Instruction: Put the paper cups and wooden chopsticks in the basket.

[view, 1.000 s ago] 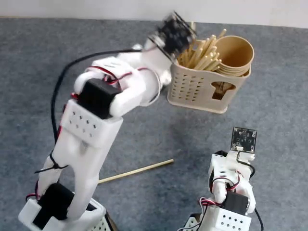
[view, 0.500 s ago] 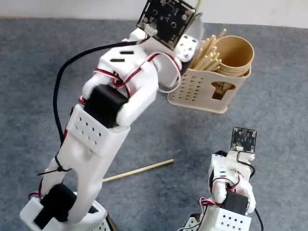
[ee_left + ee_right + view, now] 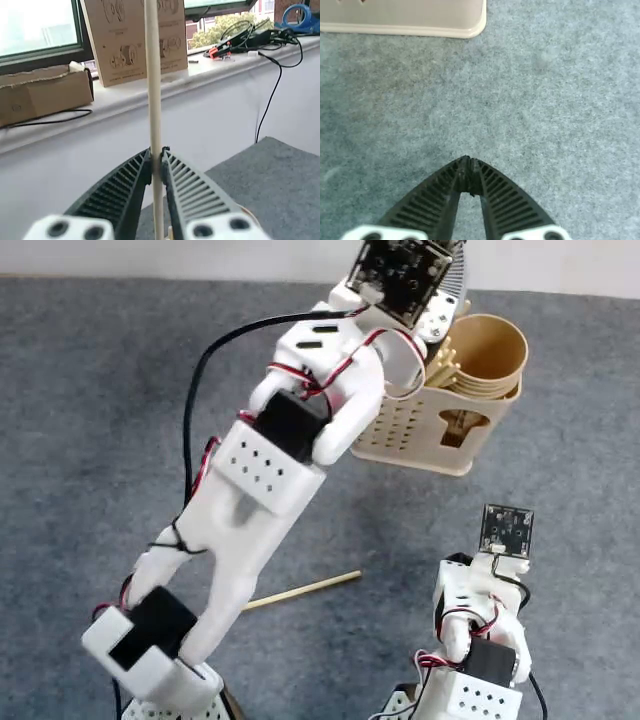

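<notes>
Stretching farther than a moment ago, the white left arm (image 3: 270,455) now holds its wrist above the beige slotted plastic basket (image 3: 400,430). The basket contains stacked tan paper cups (image 3: 490,355) and bundled chopsticks (image 3: 443,352). A loose pale wooden chopstick (image 3: 300,592) lies flat on the grey carpet (image 3: 100,390), slanting between the arms' bases.

At the left wrist, the left gripper (image 3: 156,152) clamps a held wooden chopstick (image 3: 152,75), whose long axis runs upright across the fingers at their tips.

At the right wrist, the right gripper (image 3: 469,170) is closed on nothing, near the basket's base.

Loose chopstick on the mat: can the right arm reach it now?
Probably yes: the loose chopstick lies free near the right arm, whose hand is shut and empty; left arm is over the basket.
</notes>
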`<state>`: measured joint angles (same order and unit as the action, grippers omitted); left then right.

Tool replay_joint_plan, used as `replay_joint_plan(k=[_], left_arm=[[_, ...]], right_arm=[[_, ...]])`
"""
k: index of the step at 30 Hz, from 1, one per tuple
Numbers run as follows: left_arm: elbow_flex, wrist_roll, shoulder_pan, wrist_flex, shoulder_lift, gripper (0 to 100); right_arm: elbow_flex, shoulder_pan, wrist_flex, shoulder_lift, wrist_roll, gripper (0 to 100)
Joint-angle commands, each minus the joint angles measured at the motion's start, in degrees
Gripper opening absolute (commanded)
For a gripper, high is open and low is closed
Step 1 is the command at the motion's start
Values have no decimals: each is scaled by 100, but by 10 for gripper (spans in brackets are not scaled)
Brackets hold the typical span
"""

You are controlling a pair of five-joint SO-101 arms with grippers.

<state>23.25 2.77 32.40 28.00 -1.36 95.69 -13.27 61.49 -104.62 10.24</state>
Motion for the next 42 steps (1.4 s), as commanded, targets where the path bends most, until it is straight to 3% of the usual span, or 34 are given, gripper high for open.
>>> replay_joint_plan(k=[1, 6, 9, 21, 35, 42], left_arm=[[92, -26, -145, -149, -110, 6], [75, -35, -268, -105, -303, 50], [101, -44, -303, 387, -347, 104], [92, 0, -391, 1653, -145, 107], [48, 18, -382, 5002, 479, 106], [4, 18, -242, 6198, 479, 104]], right_arm=[[673, -66, -154, -75, -9, 5], [673, -66, -154, -75, -9, 5], [673, -66, -154, -75, -9, 5], [673, -66, -163, -75, -9, 5], [673, -66, -163, -75, -9, 5], [673, -66, -163, -75, -9, 5]])
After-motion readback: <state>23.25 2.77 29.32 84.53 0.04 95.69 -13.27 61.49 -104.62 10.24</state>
